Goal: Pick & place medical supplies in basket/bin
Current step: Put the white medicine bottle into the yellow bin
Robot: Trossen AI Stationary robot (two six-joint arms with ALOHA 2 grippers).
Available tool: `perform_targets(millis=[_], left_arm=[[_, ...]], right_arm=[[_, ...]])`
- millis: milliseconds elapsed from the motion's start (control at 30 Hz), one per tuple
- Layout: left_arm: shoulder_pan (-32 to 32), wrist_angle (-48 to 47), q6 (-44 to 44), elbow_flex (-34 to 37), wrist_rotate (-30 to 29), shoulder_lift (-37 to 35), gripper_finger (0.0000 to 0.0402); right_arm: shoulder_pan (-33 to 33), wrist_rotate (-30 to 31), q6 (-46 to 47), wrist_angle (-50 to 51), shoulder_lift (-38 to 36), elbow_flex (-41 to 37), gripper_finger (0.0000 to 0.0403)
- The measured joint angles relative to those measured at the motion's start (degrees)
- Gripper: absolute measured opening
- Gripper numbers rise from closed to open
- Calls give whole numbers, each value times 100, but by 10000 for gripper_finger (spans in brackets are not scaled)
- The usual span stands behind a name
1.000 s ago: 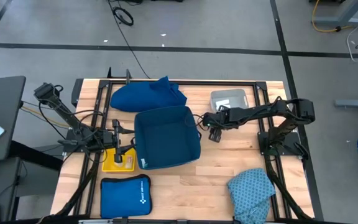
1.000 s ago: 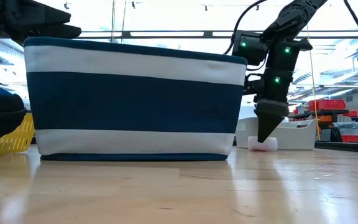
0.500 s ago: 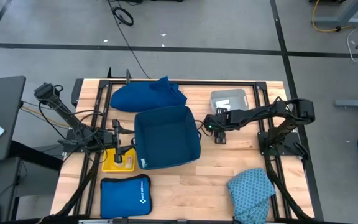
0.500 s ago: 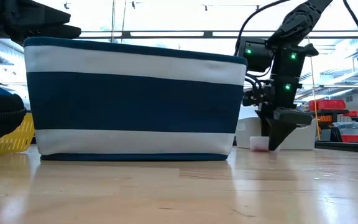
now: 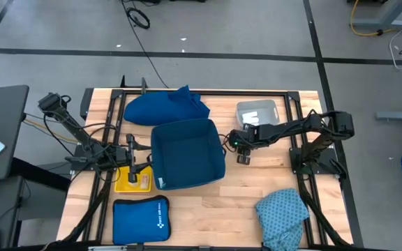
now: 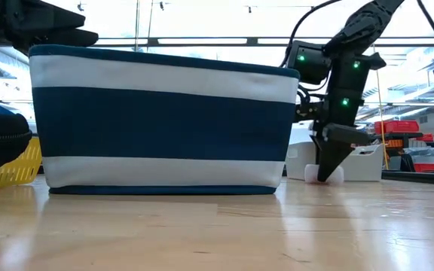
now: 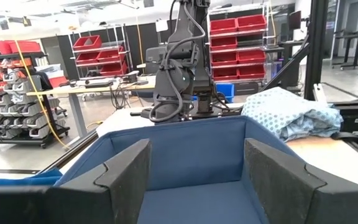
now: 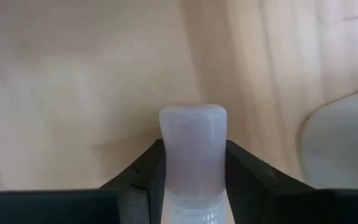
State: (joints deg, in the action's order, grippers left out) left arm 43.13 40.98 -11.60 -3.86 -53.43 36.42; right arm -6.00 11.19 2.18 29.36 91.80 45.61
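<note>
My right gripper (image 5: pixel 243 157) stands just right of the dark-blue basket with white stripes (image 5: pixel 187 153), pointing down at the table, shut on a small white roll (image 8: pixel 192 146) that also shows in the low view (image 6: pixel 337 175). My left gripper (image 5: pixel 135 159) waits open at the basket's left wall, over a yellow tray (image 5: pixel 132 181); its wrist view looks into the basket (image 7: pixel 194 155). A large dark-blue cloth (image 5: pixel 165 108) lies on the table behind the basket. A teal speckled cloth (image 5: pixel 283 213) lies at the near right corner. My right gripper pinches the white roll between its two fingers (image 8: pixel 143 173), one on each long side (image 8: pixel 219 149), and the fingers stand across it. It comes from above, pointing down. The roll's free end sticks out past the fingers and sits at the tabletop (image 6: pixel 337 179).
A grey open bin (image 5: pixel 257 111) stands at the far right, just behind the right gripper. A flat bright-blue zip pouch (image 5: pixel 140 219) lies at the near left. Bare wood (image 5: pixel 250 185) lies between the basket, the bin and the teal cloth.
My right gripper has shifted a little toward the near edge beside the basket and turned about its wrist, staying low at the table. The white roll has slid slightly along the table with it.
</note>
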Motion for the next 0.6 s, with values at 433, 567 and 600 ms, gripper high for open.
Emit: perform_targets(millis=[433,567,600], left_arm=[[-261,257,4,0,442,0,261],[-420,340,22,0,607,0,261],[-463,380,23,0,645,-1,261]], right_arm=[[989,307,942,448,6,660,129],[1286,1016,1167,1280,6,1247,129],[1354,1210,1219,1484,5,1415,129]])
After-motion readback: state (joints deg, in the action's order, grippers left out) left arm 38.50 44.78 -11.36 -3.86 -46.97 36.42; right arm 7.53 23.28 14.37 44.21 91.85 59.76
